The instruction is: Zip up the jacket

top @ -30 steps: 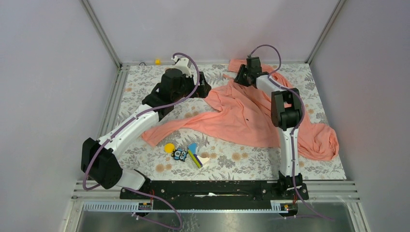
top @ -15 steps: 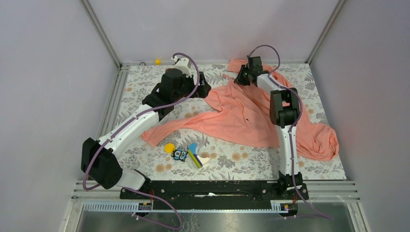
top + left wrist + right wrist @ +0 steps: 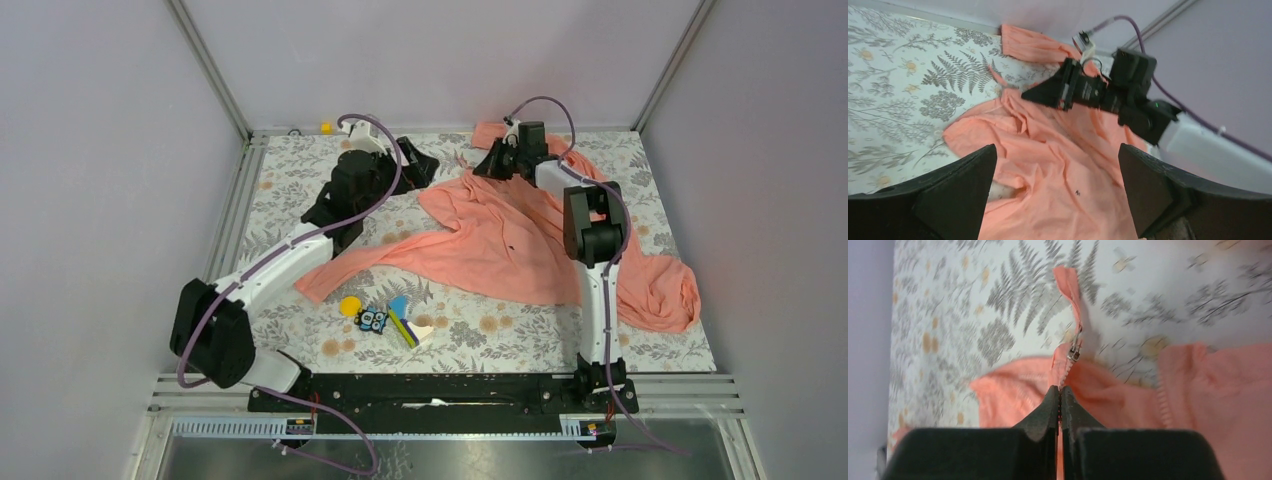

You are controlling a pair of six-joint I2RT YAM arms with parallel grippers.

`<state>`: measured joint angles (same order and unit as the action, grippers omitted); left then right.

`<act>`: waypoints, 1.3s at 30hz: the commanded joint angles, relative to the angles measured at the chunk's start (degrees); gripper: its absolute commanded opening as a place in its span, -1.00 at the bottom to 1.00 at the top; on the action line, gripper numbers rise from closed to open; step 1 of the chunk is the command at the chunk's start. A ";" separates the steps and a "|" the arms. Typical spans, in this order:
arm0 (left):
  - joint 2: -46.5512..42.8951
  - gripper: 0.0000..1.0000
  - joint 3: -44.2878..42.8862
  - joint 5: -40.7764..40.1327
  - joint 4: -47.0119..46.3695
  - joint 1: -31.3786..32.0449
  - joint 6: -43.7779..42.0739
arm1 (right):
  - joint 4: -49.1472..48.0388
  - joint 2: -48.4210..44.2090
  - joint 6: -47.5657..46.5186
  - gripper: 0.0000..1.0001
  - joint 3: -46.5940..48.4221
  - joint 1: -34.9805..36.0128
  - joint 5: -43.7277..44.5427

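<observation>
Jacket [image 3: 520,245] where? — dev1
Rumpled, unzipped, centre-right on table [image 3: 300,180]. — dev2
Grippers? — dev1
Right gripper [image 3: 1060,395] pinched on its zipper edge, just beside slider [image 3: 1074,352]. Left gripper [image 3: 1056,150] wide apart above it. — dev2

The salmon-pink jacket [image 3: 500,240] lies crumpled and unzipped across the far right of the flowered tabletop [image 3: 300,180]. One long sleeve [image 3: 340,270] trails left and nearer. The toothed zipper edge, with its metal slider [image 3: 1074,352], is pinched in the right claw [image 3: 1060,400].
</observation>
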<state>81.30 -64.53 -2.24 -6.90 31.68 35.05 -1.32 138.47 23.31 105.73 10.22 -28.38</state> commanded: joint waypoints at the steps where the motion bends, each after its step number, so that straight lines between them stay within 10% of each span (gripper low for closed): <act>1: 6.05 0.98 3.52 -1.03 -20.54 -3.54 10.36 | -9.58 -10.78 -5.55 -1.00 -6.60 -0.11 -11.20; 13: 29.19 0.80 4.49 33.40 -55.01 -16.35 17.63 | -12.69 -16.24 -12.44 -1.00 -15.26 2.00 -27.96; 21: 46.91 0.48 -1.95 42.79 -78.31 -15.76 36.40 | -12.23 -18.22 -10.11 -1.00 -16.18 3.64 -21.98; 39: 58.19 0.25 -14.13 40.42 -74.27 -12.44 38.59 | -18.66 -19.46 -4.84 -1.00 -19.61 3.71 -23.48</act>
<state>139.59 -74.59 36.99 -80.23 18.20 76.69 -16.36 122.61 17.47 86.52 13.74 -50.63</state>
